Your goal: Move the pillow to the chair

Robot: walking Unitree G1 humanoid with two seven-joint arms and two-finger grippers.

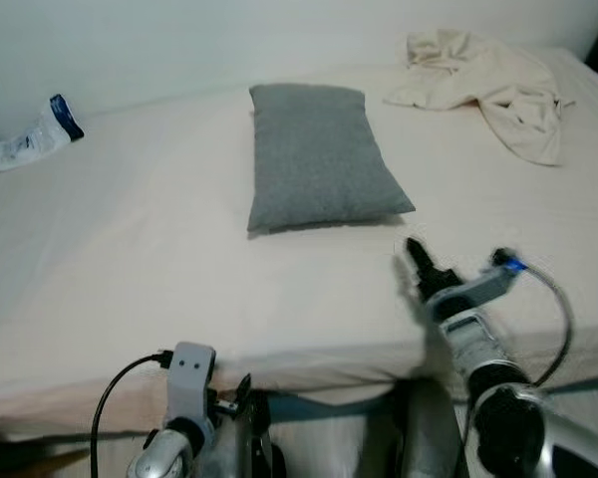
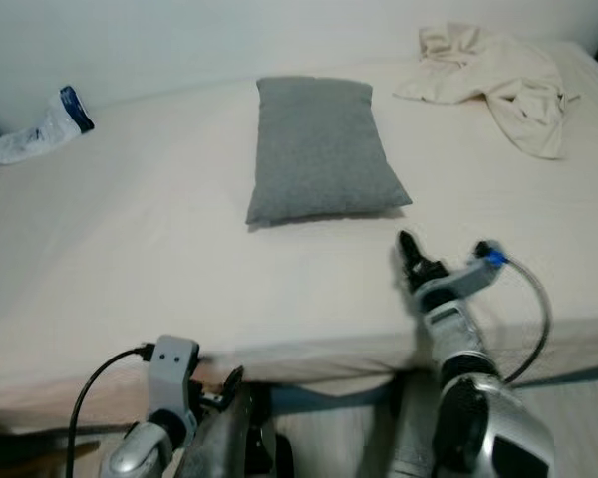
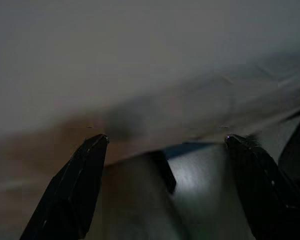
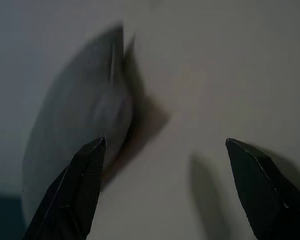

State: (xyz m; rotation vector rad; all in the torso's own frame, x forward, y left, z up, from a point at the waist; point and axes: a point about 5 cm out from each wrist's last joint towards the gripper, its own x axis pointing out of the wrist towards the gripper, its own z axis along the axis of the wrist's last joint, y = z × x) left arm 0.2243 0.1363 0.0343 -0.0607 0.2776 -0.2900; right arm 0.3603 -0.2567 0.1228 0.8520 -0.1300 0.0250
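Observation:
A grey rectangular pillow (image 1: 319,159) lies flat on the cream bed (image 1: 130,259), toward the far middle. My right gripper (image 1: 416,255) hovers over the sheet just short of the pillow's near right corner, not touching it. In the right wrist view the right gripper (image 4: 165,142) is open, with the blurred pillow (image 4: 85,130) ahead of one finger. My left gripper (image 1: 244,396) hangs low at the bed's front edge. In the left wrist view it (image 3: 165,137) is open and holds nothing.
A crumpled beige cloth (image 1: 493,85) lies at the bed's far right. A white and blue plastic packet (image 1: 30,139) rests at the far left, near the wall. The mattress's front edge (image 1: 309,363) runs just before my arms.

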